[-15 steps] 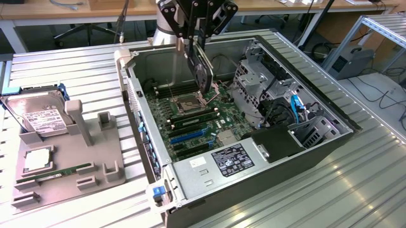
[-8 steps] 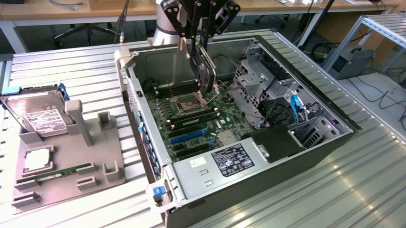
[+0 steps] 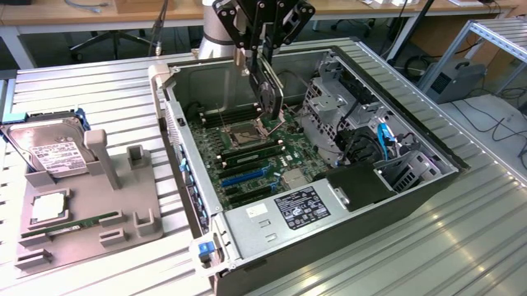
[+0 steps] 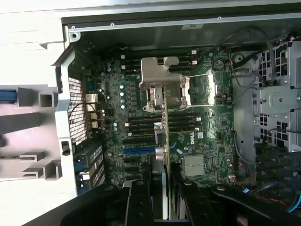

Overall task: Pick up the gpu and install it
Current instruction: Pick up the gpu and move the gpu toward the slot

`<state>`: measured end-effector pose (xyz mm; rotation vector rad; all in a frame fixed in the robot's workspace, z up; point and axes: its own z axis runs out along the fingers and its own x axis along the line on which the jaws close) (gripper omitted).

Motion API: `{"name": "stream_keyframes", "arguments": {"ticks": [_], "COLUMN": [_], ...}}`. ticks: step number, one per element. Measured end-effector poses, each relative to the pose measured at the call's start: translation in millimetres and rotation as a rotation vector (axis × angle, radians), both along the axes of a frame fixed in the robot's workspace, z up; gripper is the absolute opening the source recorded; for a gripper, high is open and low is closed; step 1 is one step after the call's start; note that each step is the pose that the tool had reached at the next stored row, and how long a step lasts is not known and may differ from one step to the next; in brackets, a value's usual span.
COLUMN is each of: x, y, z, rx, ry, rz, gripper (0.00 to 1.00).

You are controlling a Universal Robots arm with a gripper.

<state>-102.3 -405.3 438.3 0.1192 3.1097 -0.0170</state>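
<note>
The gpu (image 3: pixel 270 92) hangs on edge inside the open computer case (image 3: pixel 272 243), above the green motherboard (image 3: pixel 284 137) near the CPU socket (image 3: pixel 245 132). My gripper (image 3: pixel 261 61) is shut on its upper edge. In the wrist view the gpu (image 4: pixel 165 136) appears edge-on as a thin green strip with a silver end, running down between my black fingers (image 4: pixel 141 202). It hovers over the memory slots and the blue expansion slot (image 4: pixel 138 150), apart from the board.
A grey parts holder (image 3: pixel 157 197) on the exterior view's left carries a hard drive (image 3: pixel 49 154), a CPU (image 3: pixel 48 206) and a RAM stick (image 3: pixel 70 225). A metal drive cage (image 3: pixel 337 111) and cables (image 3: pixel 383 139) crowd the case's right side.
</note>
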Motion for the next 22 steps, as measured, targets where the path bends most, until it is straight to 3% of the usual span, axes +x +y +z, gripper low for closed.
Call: {"name": "stream_keyframes", "arguments": {"ticks": [22], "x": [15.2], "y": [0.0], "z": [0.0], "rx": [-0.0007], "ry": [0.0001], "rz": [0.0], "gripper": [0.27]}}
